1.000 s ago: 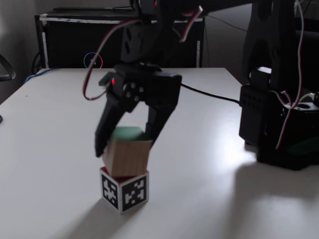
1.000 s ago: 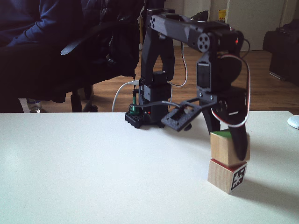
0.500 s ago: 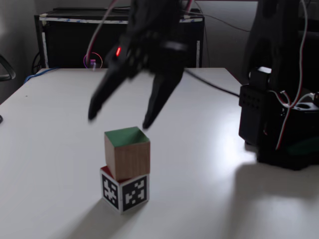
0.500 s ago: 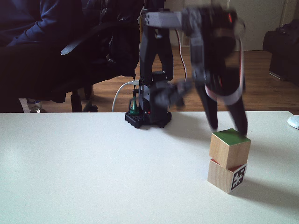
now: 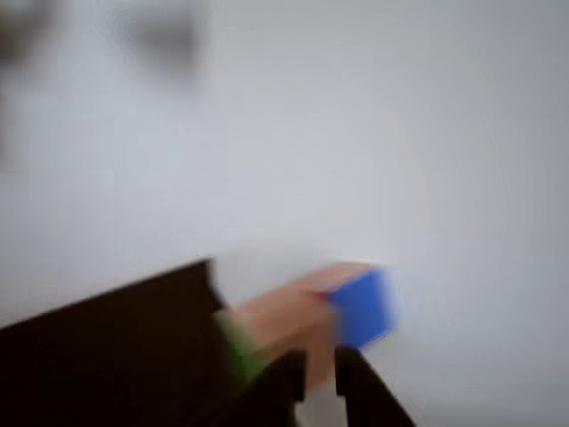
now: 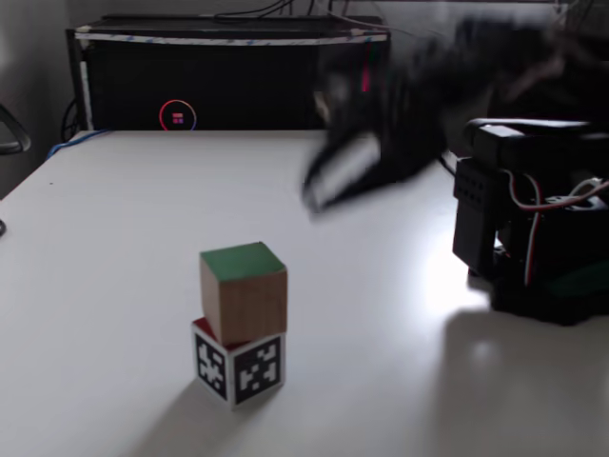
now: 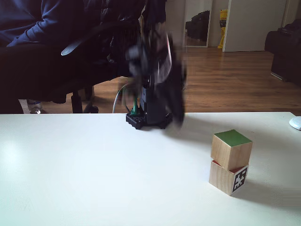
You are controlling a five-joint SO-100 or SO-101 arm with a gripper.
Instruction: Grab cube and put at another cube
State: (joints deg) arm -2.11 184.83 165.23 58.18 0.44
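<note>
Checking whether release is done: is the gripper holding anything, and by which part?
Nothing is held: the blurred gripper is away from the green-topped cube, which rests on the other cube.

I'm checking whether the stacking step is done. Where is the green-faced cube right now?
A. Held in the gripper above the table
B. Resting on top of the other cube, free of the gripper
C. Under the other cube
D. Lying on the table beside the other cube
B: in both fixed views the green-faced cube sits on the other cube, with the blurred gripper well away from it.
</note>
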